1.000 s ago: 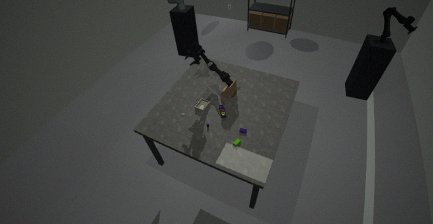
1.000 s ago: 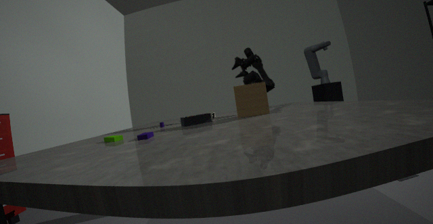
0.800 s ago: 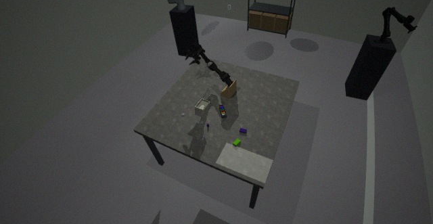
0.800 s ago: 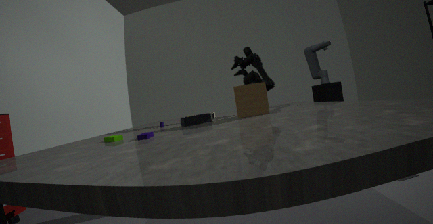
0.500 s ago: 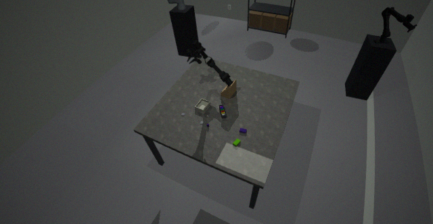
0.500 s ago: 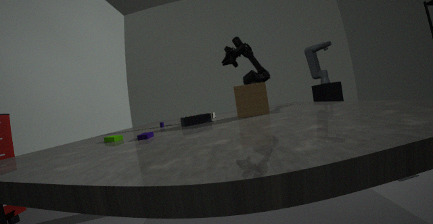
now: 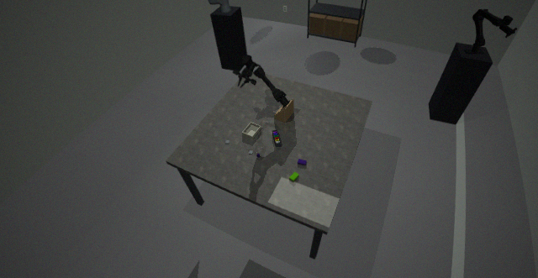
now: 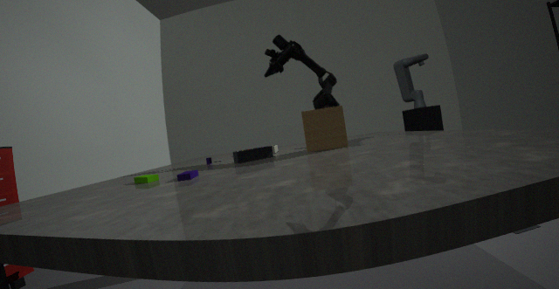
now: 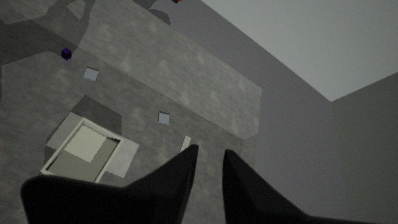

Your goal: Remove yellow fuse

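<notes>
The gripper [image 7: 247, 84] [image 8: 265, 75] [image 9: 210, 154] was held high over the far left part of the table [image 7: 332, 114] [image 8: 279, 219], well apart from the fuse block [image 7: 277, 144] [image 8: 253, 154]. Its fingertips were parted by a narrow gap, and nothing was gripped between them. The arm [image 7: 269, 84] [image 8: 310, 62] was mounted at the wooden block [image 7: 284, 113] [image 8: 325, 129], on the far side of the fuse block.

The yellow fuse [image 7: 277, 140] was seen as a tiny spot in the coloured row on the fuse block, toward its near end; how deeply it was seated could not be told. The tray [image 7: 249, 136] [image 9: 62, 146] was placed just left of the fuse block, and no fuse could be made out in its visible part.

Nearer, a small dark purple piece [image 7: 258, 155] [image 8: 209, 161] [image 9: 66, 53] was seen beside a pale square [image 7: 250, 152] [image 9: 91, 74]. A purple brick [image 7: 302, 162] [image 8: 188, 175] and a green brick [image 7: 293, 176] [image 8: 147, 179] were set to the near right, apart from each other.
</notes>
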Available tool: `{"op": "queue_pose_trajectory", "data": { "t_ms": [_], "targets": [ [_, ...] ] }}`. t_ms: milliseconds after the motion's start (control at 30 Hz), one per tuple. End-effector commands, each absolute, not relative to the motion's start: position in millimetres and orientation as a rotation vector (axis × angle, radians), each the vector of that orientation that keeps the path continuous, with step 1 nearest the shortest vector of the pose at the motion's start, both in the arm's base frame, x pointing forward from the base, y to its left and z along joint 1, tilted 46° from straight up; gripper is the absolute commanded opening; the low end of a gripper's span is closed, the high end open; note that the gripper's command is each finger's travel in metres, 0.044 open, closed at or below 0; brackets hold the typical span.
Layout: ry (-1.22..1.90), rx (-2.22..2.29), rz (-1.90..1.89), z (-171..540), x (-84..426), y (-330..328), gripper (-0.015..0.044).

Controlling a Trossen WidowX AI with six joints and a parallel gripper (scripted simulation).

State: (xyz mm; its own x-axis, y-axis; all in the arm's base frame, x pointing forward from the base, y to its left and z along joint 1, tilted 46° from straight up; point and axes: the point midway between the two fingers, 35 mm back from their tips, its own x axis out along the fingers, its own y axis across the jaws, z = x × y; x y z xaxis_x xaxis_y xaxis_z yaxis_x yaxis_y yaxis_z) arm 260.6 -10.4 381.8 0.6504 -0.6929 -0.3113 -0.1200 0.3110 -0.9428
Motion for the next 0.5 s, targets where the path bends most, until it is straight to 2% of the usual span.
{"op": "queue_pose_trajectory", "data": {
  "t_ms": [0,467],
  "targets": [
    [0.885,-1.018,-0.473,328,305,3,0.0074],
    [1.034,-0.502,-0.703,177,373,5,0.0074]
  ]
}}
